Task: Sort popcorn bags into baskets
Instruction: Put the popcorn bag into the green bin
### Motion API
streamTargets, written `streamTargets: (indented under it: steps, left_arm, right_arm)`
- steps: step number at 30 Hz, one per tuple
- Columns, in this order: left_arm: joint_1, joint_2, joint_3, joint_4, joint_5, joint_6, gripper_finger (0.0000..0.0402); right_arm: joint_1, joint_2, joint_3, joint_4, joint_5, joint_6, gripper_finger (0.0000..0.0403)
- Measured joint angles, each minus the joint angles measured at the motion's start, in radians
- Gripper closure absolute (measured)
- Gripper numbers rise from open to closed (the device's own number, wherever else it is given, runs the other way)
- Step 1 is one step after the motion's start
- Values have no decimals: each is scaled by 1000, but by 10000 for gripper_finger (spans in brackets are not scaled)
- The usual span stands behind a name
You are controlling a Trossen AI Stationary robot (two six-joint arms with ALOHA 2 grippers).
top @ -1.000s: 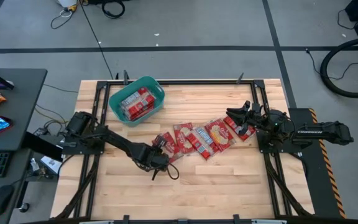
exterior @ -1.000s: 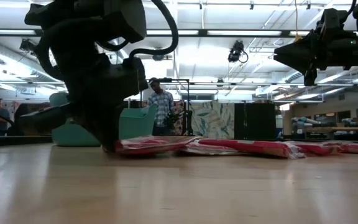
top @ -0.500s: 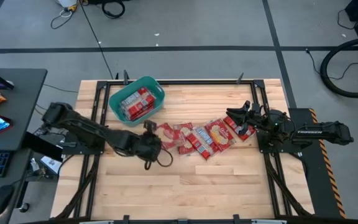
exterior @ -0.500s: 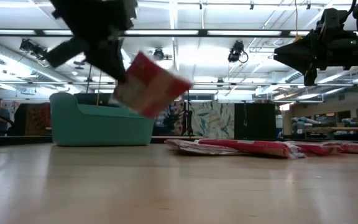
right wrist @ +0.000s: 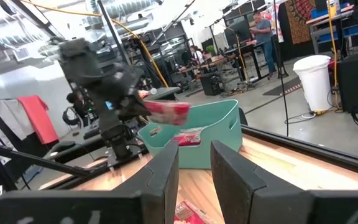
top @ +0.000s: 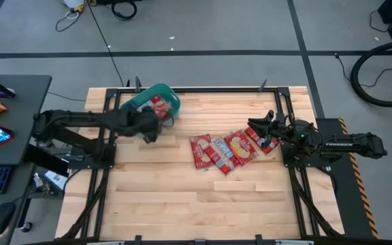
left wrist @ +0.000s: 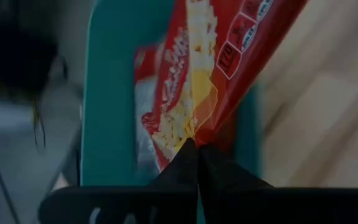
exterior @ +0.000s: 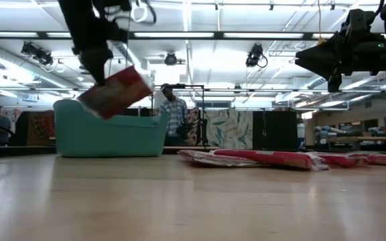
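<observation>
Popcorn bag in hand [exterior: 116,90]: a red packet pinched by one edge, hanging tilted above the near rim of the basket, clear of the table.
Basket [top: 129,110]: teal tub at the table's back left, already holding red packets [left wrist: 151,93]; the carried one is placed to drop in beside them.
Left gripper [left wrist: 194,149]: over the basket's table-side edge, fingers closed tight on the packet's edge, so the packet dangles below.
Bags left on table [top: 226,148]: about 4 red packets in an overlapping row right of centre, flat on the wood.
Right gripper [top: 260,128]: waits high above the row's right end, fingers a narrow gap apart, holding nothing.
Next, as I judge: release once the packet clears the rim.
</observation>
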Motion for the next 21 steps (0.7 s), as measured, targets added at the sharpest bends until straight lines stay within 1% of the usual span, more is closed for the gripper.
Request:
streamTargets:
  steps: [2,5,13,17,21]
  left_arm:
    - [65,18,0,-25,33,-37,401]
    - [151,46,0,-26,80,-36,398]
    - [325,154,1,0,94,-5,396]
    - [360,198,1,50,93,-7,386]
    - [352,216,1,106,119,0,349]
  right_arm:
    - [0,0,0,0,0,0,305]
    - [0,0,0,0,0,0,305]
    - [0,0,0,0,0,0,305]
    - [0,0,0,0,0,0,305]
    - [0,0,0,0,1,0,305]
